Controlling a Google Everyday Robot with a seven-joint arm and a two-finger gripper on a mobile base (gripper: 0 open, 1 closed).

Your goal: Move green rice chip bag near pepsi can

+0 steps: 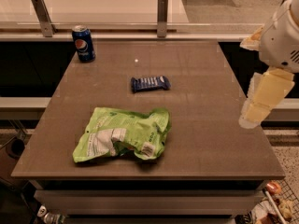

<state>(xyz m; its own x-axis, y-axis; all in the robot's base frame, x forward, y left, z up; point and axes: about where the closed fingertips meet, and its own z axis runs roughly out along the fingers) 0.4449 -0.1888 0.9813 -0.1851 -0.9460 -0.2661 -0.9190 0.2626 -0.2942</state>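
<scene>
The green rice chip bag (122, 135) lies flat and crumpled on the near left part of the brown table (210, 125), white label panel facing up. The pepsi can (83, 43) stands upright at the table's far left corner, well apart from the bag. My gripper (251, 117) hangs in the air over the table's right edge, pointing down, well to the right of the bag and touching nothing. It holds nothing that I can see.
A small dark-blue snack bar wrapper (150, 83) lies flat mid-table between the can and the bag. A low glass rail with two metal posts (162, 16) runs behind the table. Clutter sits on the floor at lower right (275, 209).
</scene>
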